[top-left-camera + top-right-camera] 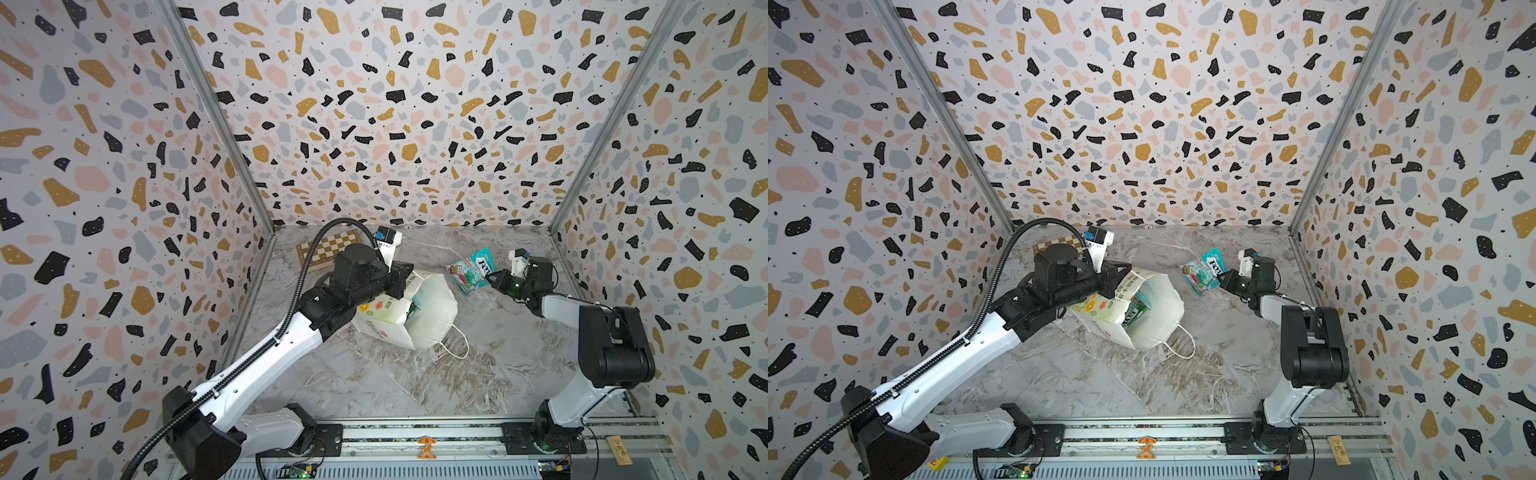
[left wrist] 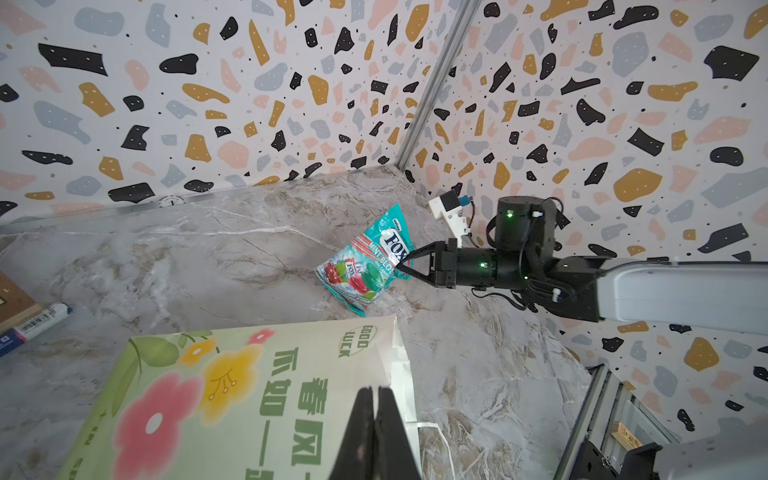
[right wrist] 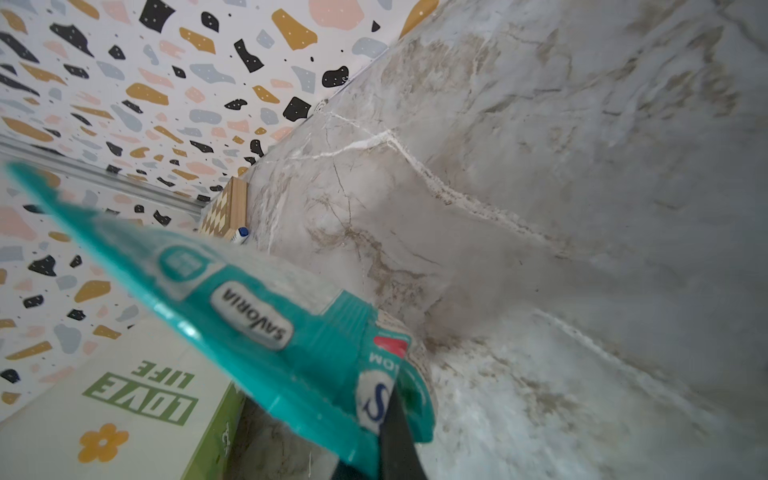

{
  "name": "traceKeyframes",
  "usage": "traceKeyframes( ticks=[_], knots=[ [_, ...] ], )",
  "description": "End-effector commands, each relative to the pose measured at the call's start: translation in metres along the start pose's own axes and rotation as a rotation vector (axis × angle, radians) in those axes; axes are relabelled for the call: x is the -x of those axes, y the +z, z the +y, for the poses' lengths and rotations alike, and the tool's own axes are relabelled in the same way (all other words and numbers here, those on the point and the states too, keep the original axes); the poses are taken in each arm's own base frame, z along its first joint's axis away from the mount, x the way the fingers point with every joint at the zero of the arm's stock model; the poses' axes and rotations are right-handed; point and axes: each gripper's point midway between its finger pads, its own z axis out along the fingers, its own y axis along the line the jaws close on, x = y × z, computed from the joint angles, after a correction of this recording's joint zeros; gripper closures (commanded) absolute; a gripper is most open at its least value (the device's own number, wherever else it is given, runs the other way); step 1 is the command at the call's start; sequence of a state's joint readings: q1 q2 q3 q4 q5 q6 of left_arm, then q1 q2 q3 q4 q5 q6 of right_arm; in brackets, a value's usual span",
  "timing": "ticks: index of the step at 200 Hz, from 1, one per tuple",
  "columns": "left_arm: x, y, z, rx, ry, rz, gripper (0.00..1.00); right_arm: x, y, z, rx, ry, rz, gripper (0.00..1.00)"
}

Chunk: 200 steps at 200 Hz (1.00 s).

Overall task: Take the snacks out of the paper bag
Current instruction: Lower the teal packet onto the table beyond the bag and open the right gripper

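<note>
The left gripper (image 2: 376, 395) apparently pinches the white paper bag (image 1: 1163, 307), glossy packets (image 1: 1137, 309) inside; the right gripper (image 2: 402, 262) clamps a crinkly teal-red packet (image 2: 361, 270).

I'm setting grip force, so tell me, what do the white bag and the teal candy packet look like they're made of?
The bag: probably matte white paper with printed sides; it holds sharp creases and folded edges and shows no shine. The teal packet: seemingly thin glossy plastic film; it catches highlights, crinkles, and has a serrated sealed edge.
</note>
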State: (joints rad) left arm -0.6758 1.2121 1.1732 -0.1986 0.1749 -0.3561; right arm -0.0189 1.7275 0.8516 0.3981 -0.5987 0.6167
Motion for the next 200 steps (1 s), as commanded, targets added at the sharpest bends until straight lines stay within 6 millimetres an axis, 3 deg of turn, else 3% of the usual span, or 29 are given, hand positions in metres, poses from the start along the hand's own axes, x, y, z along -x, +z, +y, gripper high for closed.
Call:
traceKeyframes(
  ticks=[1, 48, 116, 146, 200],
  knots=[
    [0.011, -0.008, -0.014, -0.057, 0.033, -0.043, 1.00, 0.037, 0.001, 0.018, 0.123, 0.031, -0.083, 1.00],
    [0.008, -0.009, -0.017, -0.076, 0.039, -0.034, 1.00, 0.028, 0.015, -0.012, 0.057, 0.070, -0.055, 1.00],
    [0.008, -0.010, -0.018, -0.080, 0.044, -0.034, 1.00, 0.016, 0.029, -0.030, 0.021, 0.045, 0.024, 1.00],
    [0.009, -0.011, -0.019, -0.082, 0.047, -0.033, 1.00, 0.019, 0.024, -0.040, -0.062, 0.014, 0.015, 0.58],
    [0.010, -0.013, -0.019, -0.083, 0.053, -0.038, 1.00, 0.028, -0.011, -0.062, -0.313, -0.086, -0.060, 0.33]
  ],
)
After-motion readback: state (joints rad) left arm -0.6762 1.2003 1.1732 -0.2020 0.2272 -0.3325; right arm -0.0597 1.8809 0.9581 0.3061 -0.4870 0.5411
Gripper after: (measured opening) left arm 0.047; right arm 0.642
